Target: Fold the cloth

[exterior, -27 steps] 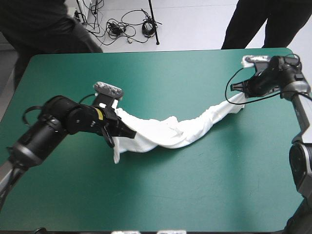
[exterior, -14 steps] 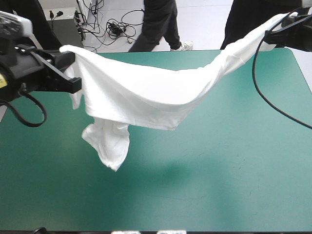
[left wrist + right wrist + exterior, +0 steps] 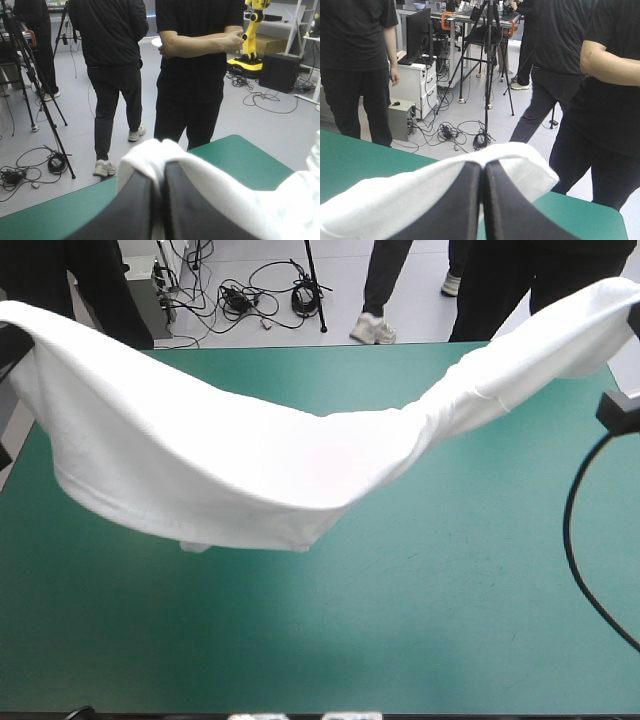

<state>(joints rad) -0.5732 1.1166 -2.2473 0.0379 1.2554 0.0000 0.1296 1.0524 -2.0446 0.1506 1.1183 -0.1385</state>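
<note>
While being held up by both ends, hanging spread above the teal-green desk (image 3: 470, 620) as a long white T-shirt (image 3: 230, 470), sagging in a broad curve through its middle. Climbing toward the left side of the desk at one end and toward the far right corner at the other, narrowing into a twisted band on the right. Drooping lowest over the left half of the desk, seemingly clear of its surface, with a small lump of fabric peeking out under the lower edge. Gripping one end in the left tool (image 3: 159, 172), black fingers all but closed on the T-shirt, white fabric bunching over their tips and spilling away beside the tool toward the desk. Gripping the other end in the right tool (image 3: 481, 167) in the same way, fingers pressed nearly together on the T-shirt, fabric folding over the tips and trailing off to one side. Riding high in both cases, with the far edge of the desk lying below and ahead of each tool. Reaching the side edges of the high view at both ends.
</note>
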